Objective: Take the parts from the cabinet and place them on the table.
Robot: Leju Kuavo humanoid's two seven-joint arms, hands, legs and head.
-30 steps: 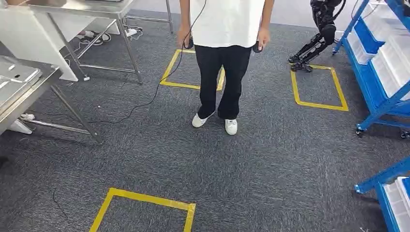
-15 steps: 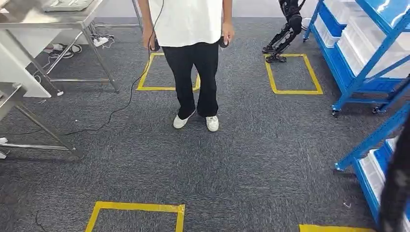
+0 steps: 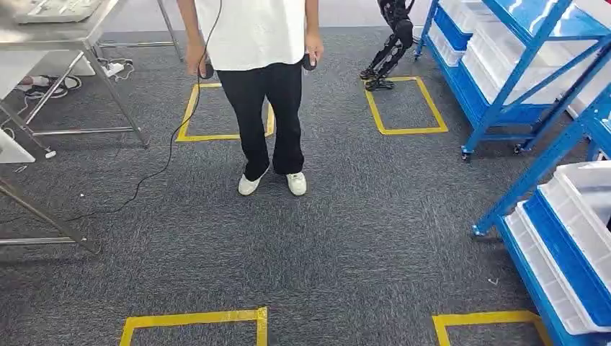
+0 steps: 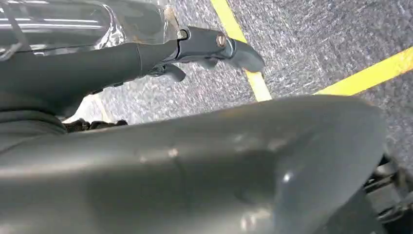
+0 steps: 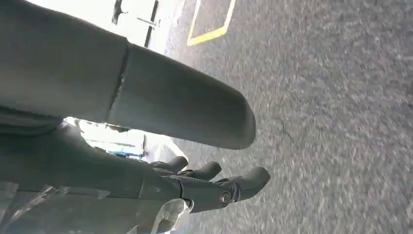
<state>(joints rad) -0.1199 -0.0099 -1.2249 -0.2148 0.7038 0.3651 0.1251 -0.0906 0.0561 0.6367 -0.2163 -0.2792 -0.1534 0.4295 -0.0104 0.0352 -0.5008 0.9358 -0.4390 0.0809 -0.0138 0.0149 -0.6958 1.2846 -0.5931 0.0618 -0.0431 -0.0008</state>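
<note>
A blue cabinet rack (image 3: 516, 72) with white bins (image 3: 497, 50) stands at the far right. A second blue rack (image 3: 537, 176) with white bins (image 3: 576, 216) is close on my right. I cannot make out any parts in the bins. The steel table (image 3: 68, 29) is at the far left. In the left wrist view my left hand (image 4: 146, 58) hangs over the carpet with its fingers (image 4: 219, 46) stretched out, holding nothing. In the right wrist view my right hand (image 5: 160, 180) hangs likewise, its fingers (image 5: 229, 187) apart and holding nothing.
A person (image 3: 263, 86) stands ahead on the grey carpet, a controller in each hand, with a cable (image 3: 155, 173) trailing left. Another robot's dark legs (image 3: 385, 50) stand by a yellow tape square (image 3: 403, 104). More tape squares (image 3: 194, 321) lie near me. A second table's legs (image 3: 43, 216) are at left.
The whole picture has shifted left: my view has turned to the right. The blue racks have come further into view and the steel tables have slid towards the left edge.
</note>
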